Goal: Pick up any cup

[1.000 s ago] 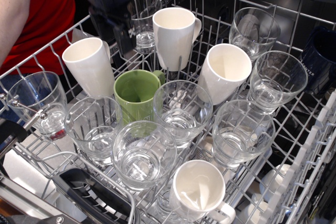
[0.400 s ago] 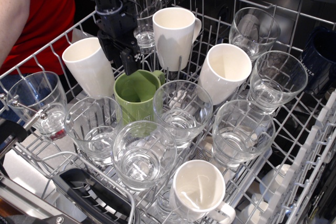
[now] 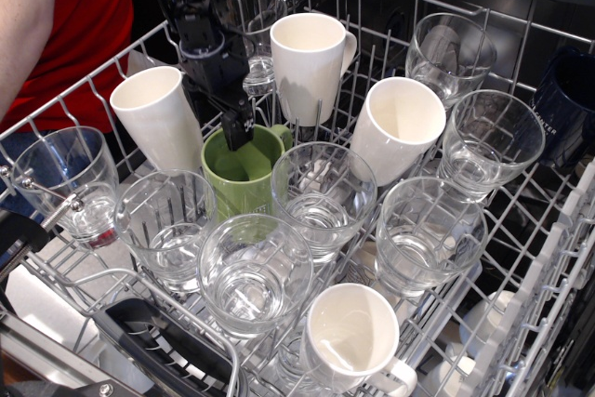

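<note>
The olive-green cup (image 3: 244, 177) stands upright in the dishwasher rack (image 3: 390, 6), left of centre, its handle pointing to the back right. My black gripper (image 3: 225, 116) comes down from the upper left over the cup's back rim. Its jaws are open. One fingertip (image 3: 240, 129) dips just inside the cup's mouth at the back wall; the other stays outside, behind the rim, next to a white mug. Nothing is held.
Tall white mugs (image 3: 160, 116) (image 3: 310, 62) (image 3: 398, 125) (image 3: 351, 334) and several clear glasses (image 3: 322, 194) (image 3: 253, 271) crowd tightly around the cup. A dark blue mug (image 3: 567, 99) sits at the right edge. A person in red (image 3: 65, 25) stands at the left.
My gripper has moved down and toward the front right, from beside the back glass to the green cup's back rim, with one finger now inside the mouth. The dishes have not moved.
</note>
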